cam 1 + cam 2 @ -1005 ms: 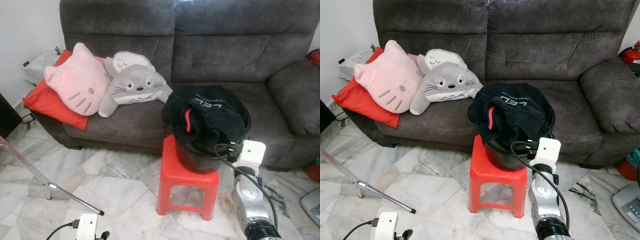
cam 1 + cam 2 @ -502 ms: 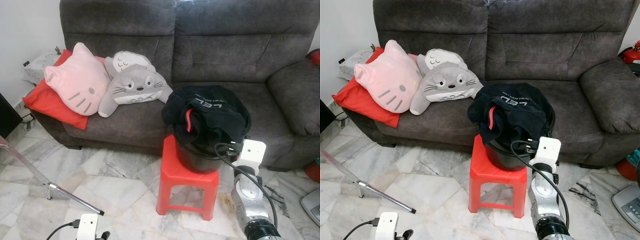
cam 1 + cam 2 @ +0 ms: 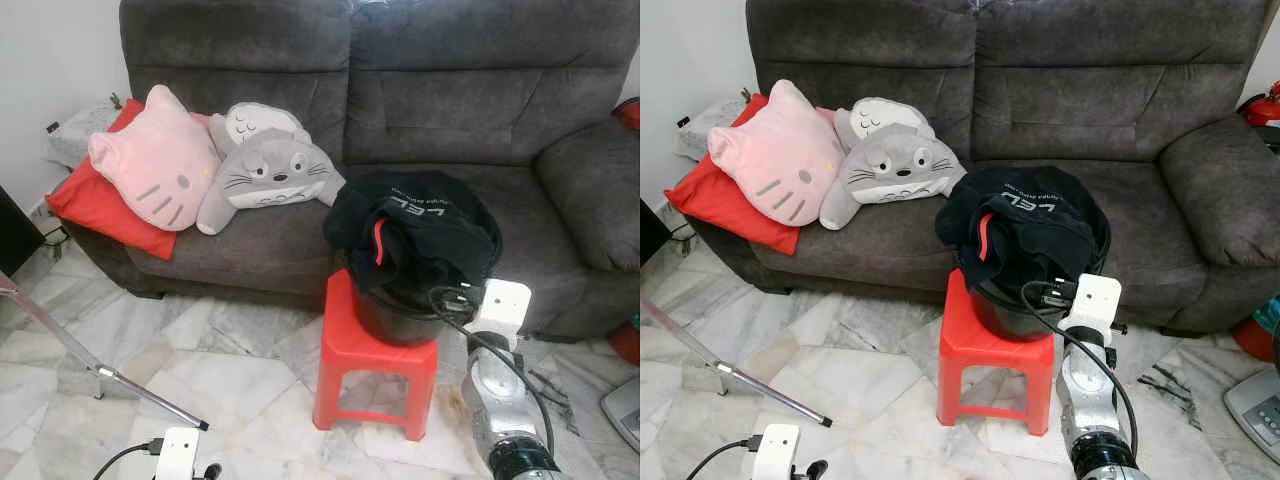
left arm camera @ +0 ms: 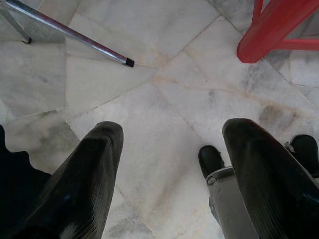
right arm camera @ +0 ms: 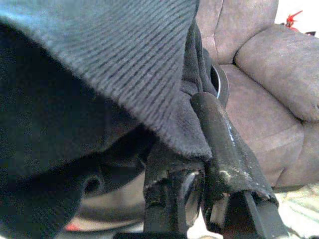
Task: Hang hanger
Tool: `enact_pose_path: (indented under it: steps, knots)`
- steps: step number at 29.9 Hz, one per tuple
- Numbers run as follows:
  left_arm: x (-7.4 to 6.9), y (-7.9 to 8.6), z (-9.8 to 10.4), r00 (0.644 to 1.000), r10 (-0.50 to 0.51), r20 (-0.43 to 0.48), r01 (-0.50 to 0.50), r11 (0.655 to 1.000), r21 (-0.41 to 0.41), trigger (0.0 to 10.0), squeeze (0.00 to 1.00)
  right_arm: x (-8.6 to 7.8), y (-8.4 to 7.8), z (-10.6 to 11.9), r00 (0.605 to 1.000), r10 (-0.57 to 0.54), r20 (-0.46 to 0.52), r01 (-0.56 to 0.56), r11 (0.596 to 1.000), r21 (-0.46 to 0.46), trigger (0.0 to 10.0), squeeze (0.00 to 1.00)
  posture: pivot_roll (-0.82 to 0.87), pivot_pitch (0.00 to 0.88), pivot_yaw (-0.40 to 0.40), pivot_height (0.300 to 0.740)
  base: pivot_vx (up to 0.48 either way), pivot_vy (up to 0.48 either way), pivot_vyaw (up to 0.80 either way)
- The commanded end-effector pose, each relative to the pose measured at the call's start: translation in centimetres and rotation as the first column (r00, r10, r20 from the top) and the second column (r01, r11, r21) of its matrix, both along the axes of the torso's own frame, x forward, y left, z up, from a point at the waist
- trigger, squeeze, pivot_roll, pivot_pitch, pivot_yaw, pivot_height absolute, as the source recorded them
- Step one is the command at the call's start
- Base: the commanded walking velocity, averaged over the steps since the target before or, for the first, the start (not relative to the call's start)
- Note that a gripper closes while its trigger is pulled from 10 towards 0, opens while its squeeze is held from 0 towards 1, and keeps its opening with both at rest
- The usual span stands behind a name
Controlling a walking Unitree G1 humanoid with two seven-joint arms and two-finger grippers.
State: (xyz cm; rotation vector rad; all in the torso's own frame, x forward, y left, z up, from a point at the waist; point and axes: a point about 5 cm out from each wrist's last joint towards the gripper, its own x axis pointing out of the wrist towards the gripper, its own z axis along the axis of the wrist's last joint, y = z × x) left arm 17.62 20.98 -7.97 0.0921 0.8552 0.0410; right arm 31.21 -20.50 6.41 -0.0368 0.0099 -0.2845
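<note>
Presently the right tool (image 5: 199, 164) pinches the dark clothes (image 3: 415, 235) heaped in the black bucket (image 3: 385, 320); left tool (image 4: 169, 174) spread.

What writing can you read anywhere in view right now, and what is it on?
White print on the black clothes piled in the bucket on the red stool: a large word, upside down to the camera, perhaps "LEL", not sure.
A smaller white line above it on the same cloth: too small to read.
The pink cushion and grey cushion bear faces, no words.
</note>
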Motion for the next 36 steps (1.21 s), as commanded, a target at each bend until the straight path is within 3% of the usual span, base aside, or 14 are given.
enact_pose_path:
  steps: [1,13,16,18,21,36]
  knots:
    - [-0.5,0.4,-0.2,1.000,0.004,-0.017,-0.004,1.000,0.019,10.0,0.00,0.2,-0.1,0.3,1.000,-0.014,0.017,0.013,1.000,0.007,0.0,0.00,-0.19,0.000,0.092,0.740,0.000,0.000,0.00]
    - [-0.5,0.3,-0.2,1.000,0.005,-0.021,-0.004,1.000,0.018,10.0,0.00,1.9,-0.6,3.8,0.992,0.010,0.123,0.001,0.996,-0.095,0.0,0.00,-0.20,0.000,0.093,0.740,0.000,0.000,0.00]
    - [-0.5,0.3,-0.2,1.000,0.005,-0.021,-0.004,1.000,0.018,10.0,0.00,1.9,-0.6,3.8,0.992,0.010,0.122,0.002,0.995,-0.095,0.0,0.00,-0.20,0.000,0.092,0.740,0.000,0.000,0.00]
    - [-0.4,0.1,-0.2,1.000,0.003,-0.018,-0.003,1.000,0.014,10.0,0.00,3.1,-0.8,6.8,0.977,0.024,0.210,0.004,0.991,-0.133,0.0,0.00,-0.21,0.000,0.093,0.740,0.000,0.000,0.00]
    - [-0.3,0.0,-0.2,1.000,0.001,-0.016,-0.001,1.000,0.011,10.0,0.00,3.9,-0.6,9.4,0.958,0.056,0.282,-0.004,0.983,-0.183,0.0,0.00,-0.21,0.000,0.093,0.740,0.000,0.000,0.00]
    - [-0.4,0.0,-0.2,1.000,0.006,-0.023,-0.006,1.000,0.010,10.0,0.00,5.1,-0.8,12.9,0.942,0.077,0.326,-0.008,0.978,-0.208,0.0,0.00,-0.21,0.000,0.093,0.740,0.000,0.000,0.00]
